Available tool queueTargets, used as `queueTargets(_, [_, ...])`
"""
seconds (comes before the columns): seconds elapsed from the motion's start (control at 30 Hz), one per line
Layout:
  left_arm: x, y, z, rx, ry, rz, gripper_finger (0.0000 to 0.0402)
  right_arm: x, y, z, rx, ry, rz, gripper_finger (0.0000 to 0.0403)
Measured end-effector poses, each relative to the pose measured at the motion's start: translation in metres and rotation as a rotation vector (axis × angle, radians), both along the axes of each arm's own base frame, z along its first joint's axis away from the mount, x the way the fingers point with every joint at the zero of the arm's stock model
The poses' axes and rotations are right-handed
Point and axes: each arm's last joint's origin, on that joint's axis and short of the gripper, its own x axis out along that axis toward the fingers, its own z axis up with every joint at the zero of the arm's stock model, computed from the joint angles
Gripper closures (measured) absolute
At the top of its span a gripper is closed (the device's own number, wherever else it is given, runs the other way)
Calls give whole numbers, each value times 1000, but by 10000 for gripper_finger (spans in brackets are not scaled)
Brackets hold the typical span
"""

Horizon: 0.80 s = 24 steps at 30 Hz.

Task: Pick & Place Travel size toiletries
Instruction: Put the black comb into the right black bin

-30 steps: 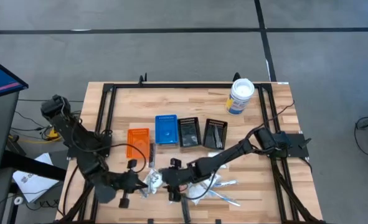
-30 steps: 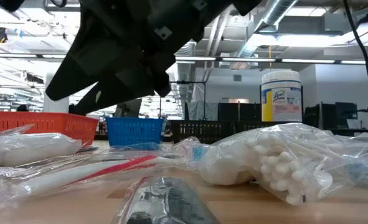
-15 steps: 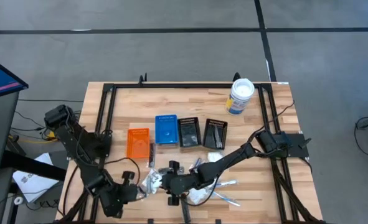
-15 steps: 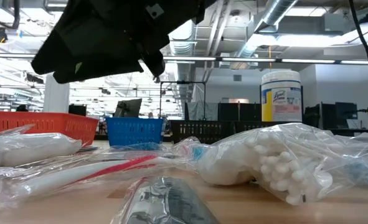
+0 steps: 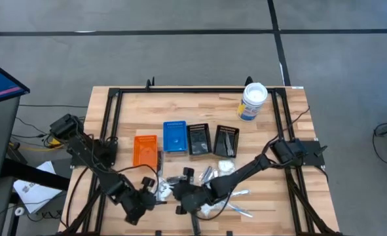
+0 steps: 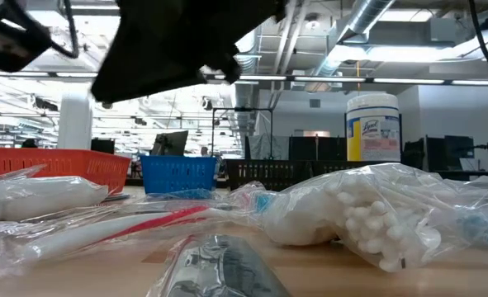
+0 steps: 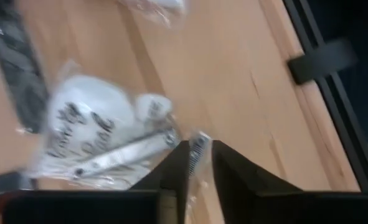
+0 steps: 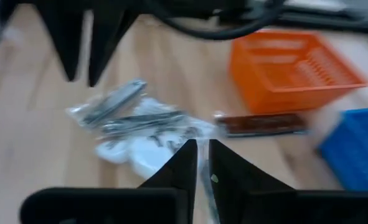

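A heap of travel size toiletries (image 5: 162, 190), silvery pieces and a white packet (image 7: 84, 124) in clear wrap, lies near the table's front edge. My left gripper (image 7: 200, 163) points steeply down at its left side, open by a narrow gap. A barcoded wrap corner (image 7: 199, 144) shows beyond its tips. My right gripper (image 8: 203, 155) is just right of the heap, above the table, with its fingers shut to a slit. More packets (image 5: 222, 196) lie under the right arm, among them a bag of cotton swabs (image 6: 351, 214).
Orange (image 5: 145, 149), blue (image 5: 175, 136) and two black bins (image 5: 198, 139) stand in a row mid-table. A white tub (image 5: 253, 101) stands at the far right. A dark sachet (image 8: 261, 124) lies by the front right corner of the orange bin. Black frame rails run along the table's edges.
My left gripper has swung out toward the near left corner, then come back to the heap, sinking and tipping more steeply down. My right hand has turned at the wrist and shifted slightly over the heap's right side. The toiletries have stayed where they lay.
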Motion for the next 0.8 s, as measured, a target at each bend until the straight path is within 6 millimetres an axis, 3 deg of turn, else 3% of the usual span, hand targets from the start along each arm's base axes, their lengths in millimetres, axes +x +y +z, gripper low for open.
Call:
queueTargets(0.13, [-4, 1, -7, -10, 23, -32, 271, -8, 10, 2, -94, -50, -97, 380])
queueTargets(0.4, [1, 5, -7, 64, -28, -131, 178, -9, 13, 2, -105, -46, -74, 368])
queueTargets(0.57, [-5, 9, -17, 62, 8, -112, 156, -8, 12, 2, -104, -45, -72, 362])
queueTargets(0.8, [-10, 11, -28, 28, 12, -103, 163, -7, 10, 2, -103, -45, -76, 362])
